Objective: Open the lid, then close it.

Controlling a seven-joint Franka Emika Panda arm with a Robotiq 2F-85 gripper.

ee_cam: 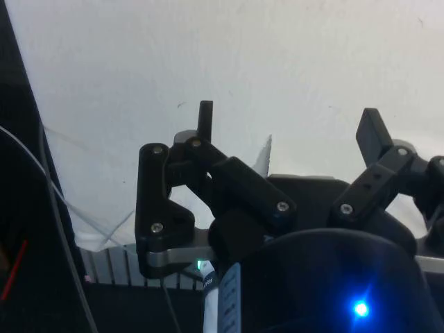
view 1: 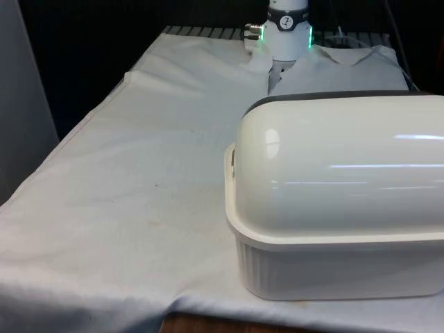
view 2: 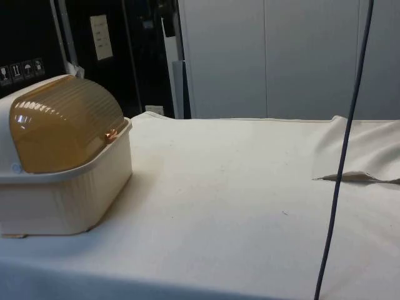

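The bread box (view 2: 62, 169) sits on the table (view 2: 250, 187) with its amber roll-top lid (view 2: 62, 125) shut, so the gripper (ee_cam: 291, 128), fingers spread wide and empty, should approach the lid's front lip squarely.

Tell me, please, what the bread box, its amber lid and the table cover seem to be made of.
Bread box: probably cream plastic; the base is ribbed and the back shell in the front view is glossy, with sharp light reflections.
Lid: likely translucent amber plastic, finely ribbed, closed.
White cloth: woven fabric, matte, with folds and wrinkles.
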